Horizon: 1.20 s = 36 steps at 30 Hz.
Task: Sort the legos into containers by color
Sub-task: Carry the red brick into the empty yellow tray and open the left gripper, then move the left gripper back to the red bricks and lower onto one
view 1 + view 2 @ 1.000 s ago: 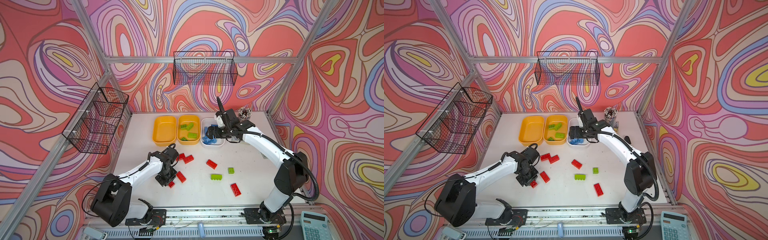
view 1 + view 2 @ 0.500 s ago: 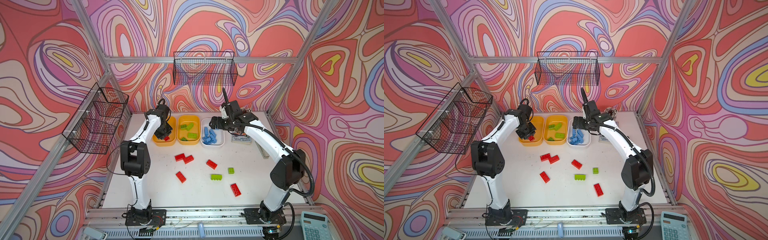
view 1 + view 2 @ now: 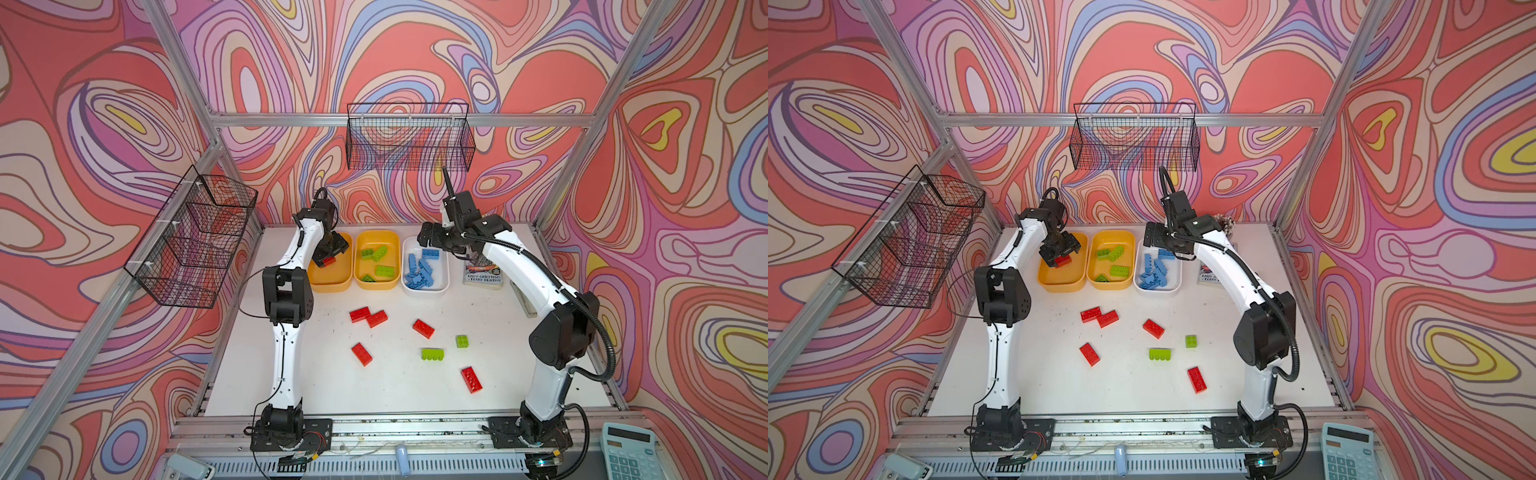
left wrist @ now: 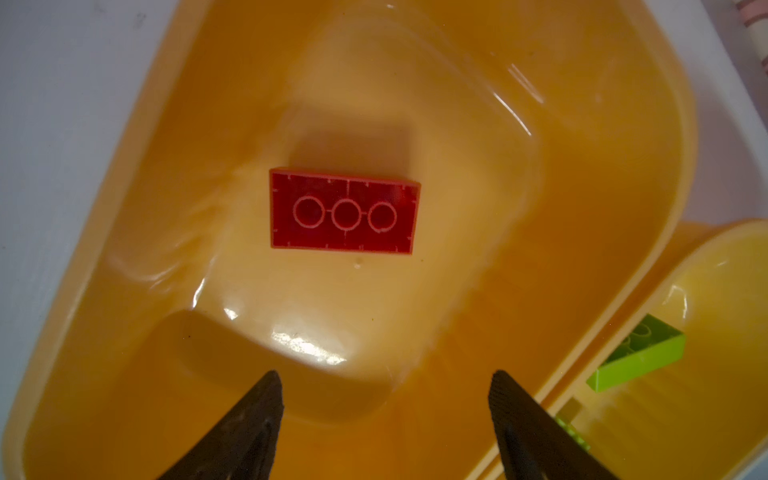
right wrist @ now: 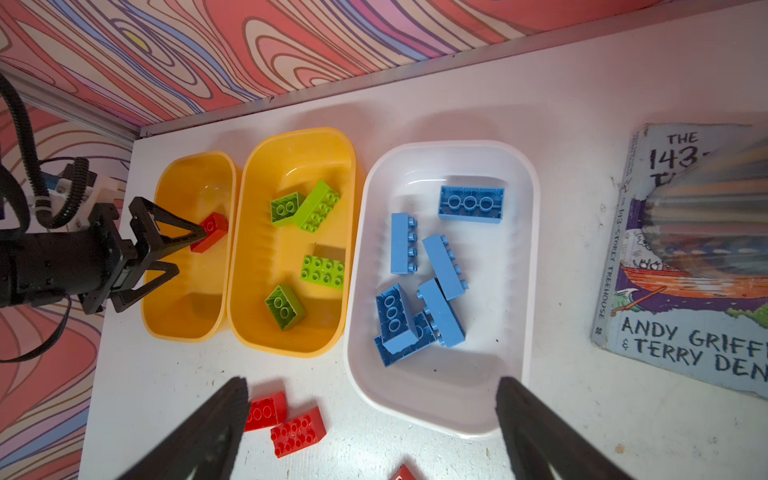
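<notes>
Legos (image 3: pixel 471 379), red and green, lie loose on the near table (image 3: pixel 395 399), unsorted. Farther back the left gripper (image 4: pixel 384 384) hangs spread over a yellow tub (image 4: pixel 623 124), a red brick (image 4: pixel 344 210) free below, likely the reds' place. The right gripper (image 5: pixel 370 390), wide and empty, hovers by the white tub (image 5: pixel 530 249) of blues.

Paperback book (image 5: pixel 681 336) flat on the white surface (image 5: pixel 561 104), cover headed "THE 143-" before a blur hides the rest, spine reading "143-STOREY TREEHOUSE", authors "ANDY GRIFFITHS & TERRY DENTON" legible in a top view on the book (image 3: pixel 483 277), calculator (image 3: pixel 629 453) keys too small to read
</notes>
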### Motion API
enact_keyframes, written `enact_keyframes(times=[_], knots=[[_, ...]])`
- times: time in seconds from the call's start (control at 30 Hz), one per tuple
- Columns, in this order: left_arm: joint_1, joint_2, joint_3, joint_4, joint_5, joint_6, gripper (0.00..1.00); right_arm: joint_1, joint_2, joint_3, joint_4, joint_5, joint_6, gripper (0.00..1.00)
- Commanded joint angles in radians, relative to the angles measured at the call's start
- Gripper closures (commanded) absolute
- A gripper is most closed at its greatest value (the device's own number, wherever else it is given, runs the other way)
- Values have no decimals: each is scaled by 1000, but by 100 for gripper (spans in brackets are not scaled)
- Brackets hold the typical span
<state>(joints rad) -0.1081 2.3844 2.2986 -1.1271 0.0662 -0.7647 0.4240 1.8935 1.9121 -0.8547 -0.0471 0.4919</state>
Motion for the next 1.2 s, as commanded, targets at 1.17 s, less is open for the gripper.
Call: enact_keyframes(times=[1.17], knots=[[-327, -524, -925, 224, -50, -141, 13, 10, -296, -349, 3, 42, 14, 2]])
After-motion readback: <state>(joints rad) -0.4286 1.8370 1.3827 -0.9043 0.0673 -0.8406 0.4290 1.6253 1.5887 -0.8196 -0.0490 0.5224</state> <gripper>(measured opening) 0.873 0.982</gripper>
